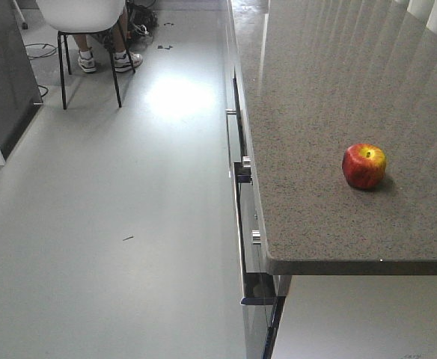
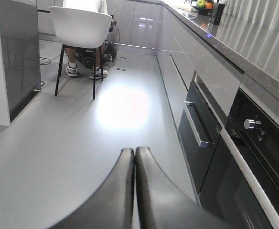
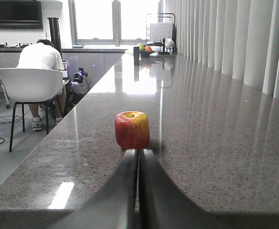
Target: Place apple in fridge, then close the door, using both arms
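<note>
The apple (image 1: 364,165), red with a yellow patch around its stem, sits on the grey speckled countertop (image 1: 331,82) near its front edge. In the right wrist view the apple (image 3: 132,130) stands straight ahead of my right gripper (image 3: 139,151), which is shut and empty, its tips well short of the fruit. My left gripper (image 2: 134,150) is shut and empty, held over the floor beside the cabinets. The fridge (image 1: 5,75) is the dark grey body with a white side at the far left, also in the left wrist view (image 2: 17,57). Only the door's dark outer face shows. Neither gripper shows in the front view.
Drawer fronts and an oven with metal handles (image 2: 199,129) run under the counter edge. A person sits on a white chair (image 1: 80,15) at the far end of the aisle, with cables on the floor. A fruit bowl (image 3: 142,47) and curtains (image 3: 235,43) lie beyond the apple.
</note>
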### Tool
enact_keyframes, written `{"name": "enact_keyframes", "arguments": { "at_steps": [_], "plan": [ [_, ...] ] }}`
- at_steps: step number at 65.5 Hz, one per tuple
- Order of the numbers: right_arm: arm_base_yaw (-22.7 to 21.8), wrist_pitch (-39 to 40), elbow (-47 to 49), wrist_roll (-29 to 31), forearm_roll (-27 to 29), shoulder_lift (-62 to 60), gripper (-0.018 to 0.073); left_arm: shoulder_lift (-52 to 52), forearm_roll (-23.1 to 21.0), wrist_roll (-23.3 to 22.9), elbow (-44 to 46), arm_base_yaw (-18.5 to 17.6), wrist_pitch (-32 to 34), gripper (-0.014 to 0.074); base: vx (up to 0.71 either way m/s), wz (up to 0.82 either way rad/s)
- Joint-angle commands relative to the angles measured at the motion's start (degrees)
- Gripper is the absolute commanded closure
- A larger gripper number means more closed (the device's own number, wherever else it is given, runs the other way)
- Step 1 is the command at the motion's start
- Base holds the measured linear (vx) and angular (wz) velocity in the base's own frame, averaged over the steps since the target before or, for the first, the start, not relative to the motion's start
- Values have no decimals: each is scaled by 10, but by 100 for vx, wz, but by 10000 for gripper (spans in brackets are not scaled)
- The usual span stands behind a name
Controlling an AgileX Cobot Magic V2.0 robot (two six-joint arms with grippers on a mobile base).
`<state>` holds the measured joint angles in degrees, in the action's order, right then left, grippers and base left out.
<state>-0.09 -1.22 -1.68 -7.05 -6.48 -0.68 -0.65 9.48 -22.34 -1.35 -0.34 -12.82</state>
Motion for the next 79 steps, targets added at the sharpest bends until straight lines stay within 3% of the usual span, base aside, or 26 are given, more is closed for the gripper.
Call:
{"name": "enact_keyframes", "arguments": {
  "at_steps": [1, 79],
  "plan": [
    [0, 42, 2, 1, -5, -7, 562, -8, 1, -4, 10, -2, 40, 602, 0, 0],
    [0, 60, 3, -18, 8, -7, 562, -8, 1, -4, 10, -2, 40, 602, 0, 0]
  ]
}}
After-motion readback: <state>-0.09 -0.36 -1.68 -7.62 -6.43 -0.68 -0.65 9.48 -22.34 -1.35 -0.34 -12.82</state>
